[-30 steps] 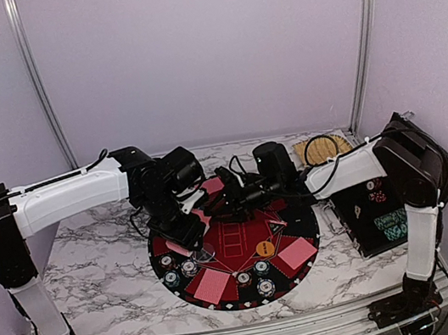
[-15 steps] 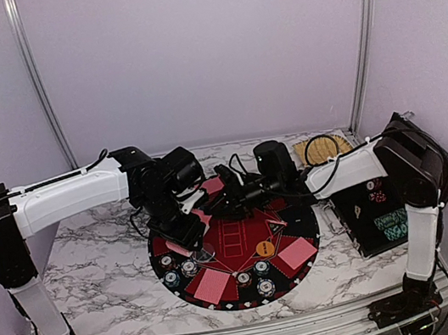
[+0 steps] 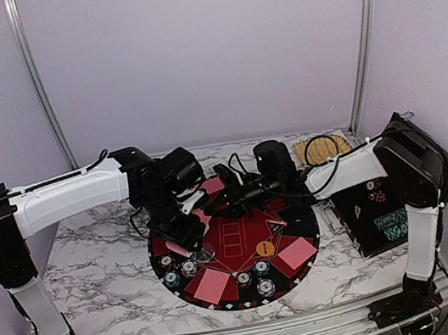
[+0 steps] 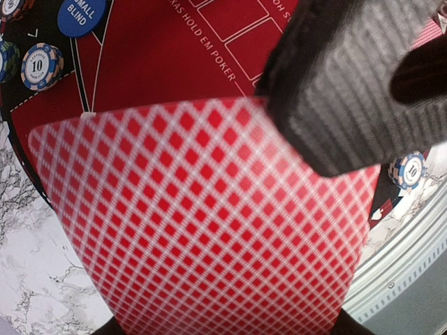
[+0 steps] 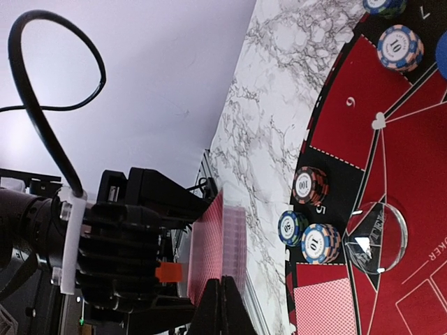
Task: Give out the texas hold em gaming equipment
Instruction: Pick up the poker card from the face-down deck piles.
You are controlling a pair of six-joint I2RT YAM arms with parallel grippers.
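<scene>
My left gripper (image 3: 182, 236) hovers over the mat's left side, shut on a deck of red-backed playing cards (image 4: 202, 223) that fills the left wrist view. My right gripper (image 3: 212, 206) reaches in from the right. Its jaws are shut (image 5: 225, 280) on the edge of the deck's top card (image 5: 209, 244), and one ribbed finger (image 4: 349, 84) lies over that card. Dealt cards (image 3: 212, 285) (image 3: 297, 252) lie on the mat (image 3: 231, 237). Chip stacks (image 3: 189, 267) (image 5: 311, 185) (image 5: 321, 243) stand along its rim, with an orange button (image 3: 264, 247), a clear button (image 5: 377, 237) and a blue button (image 4: 82, 14).
A black case (image 3: 377, 210) stands open at the right of the marble table (image 3: 104, 273). A rectangular woven mat (image 3: 322, 149) lies at the back right. Metal frame posts rise at the back corners, and a rail runs along the near edge.
My right gripper's jaws have closed onto the top card of the deck. Both arms have stayed almost where they were.
</scene>
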